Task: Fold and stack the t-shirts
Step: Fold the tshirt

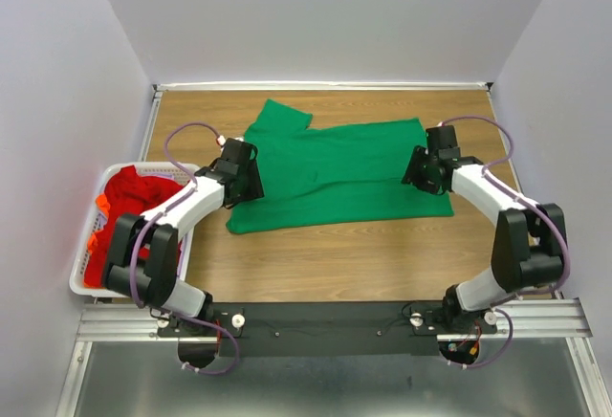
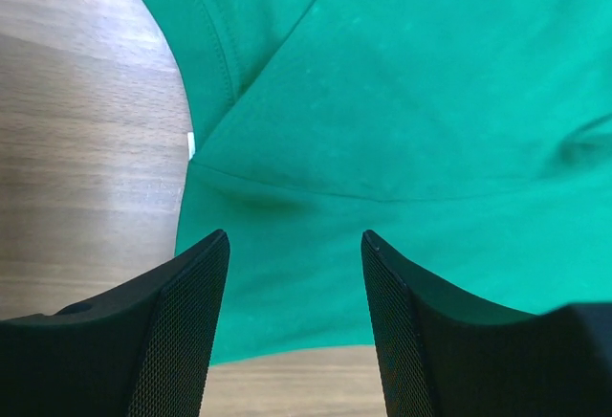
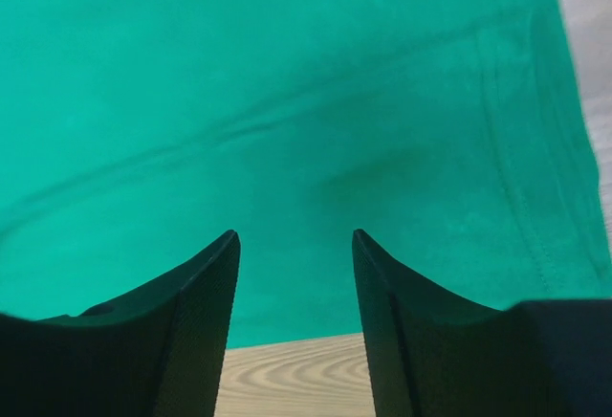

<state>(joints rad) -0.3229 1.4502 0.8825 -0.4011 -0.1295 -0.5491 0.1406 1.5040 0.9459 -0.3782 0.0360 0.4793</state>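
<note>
White walls box in a wooden desk where the green t-shirt lies flat mid-surface, seemingly folded once into a long band with one sleeve poking out at its far-left corner, smooth but for shallow creases. The left gripper and right gripper hover released over its opposite ends, grasping nothing. I judge the job early: this shirt needs more folds, and the red t-shirts sit heaped in the white basket at left, none stacked.
</note>
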